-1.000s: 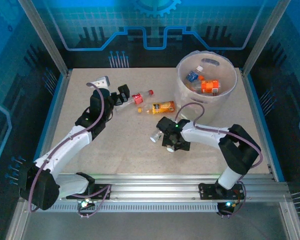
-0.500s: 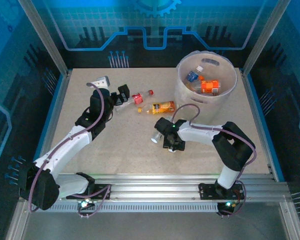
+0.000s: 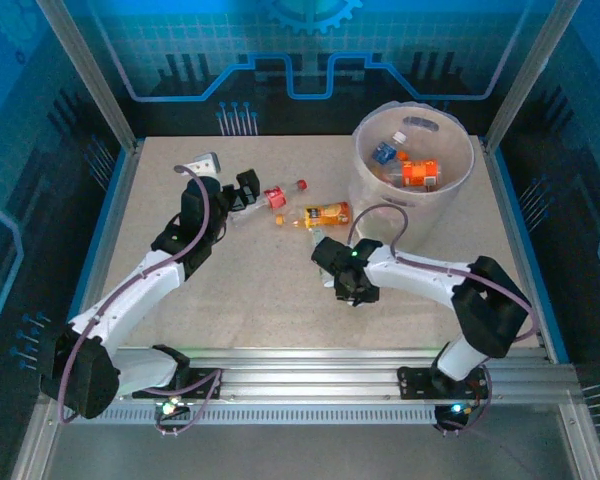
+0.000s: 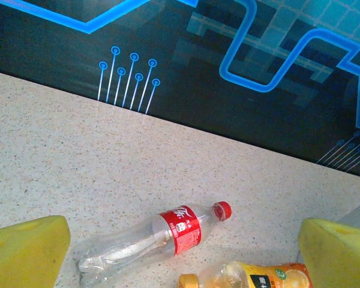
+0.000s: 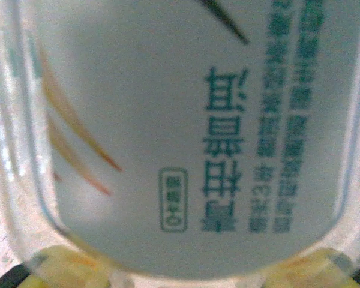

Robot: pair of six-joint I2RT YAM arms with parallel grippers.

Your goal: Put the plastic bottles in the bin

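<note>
Overhead, the bin holds several plastic bottles; left of the bin, at least 2 lie on the bench. Left wrist: the left gripper gapes wide toward the red-label bottle. Right wrist: the right gripper pinches a white-label bottle.

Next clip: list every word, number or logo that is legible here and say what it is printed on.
"0" and small Chinese characters, in a small rounded box on the white-labelled bottle; its large green Chinese print is turned and blurred, unread.
Red-labelled bottle: white script logo, too small to read.
Orange-labelled bottle: white print, too small to read.
Bottles in the bin: labels unreadable.
</note>
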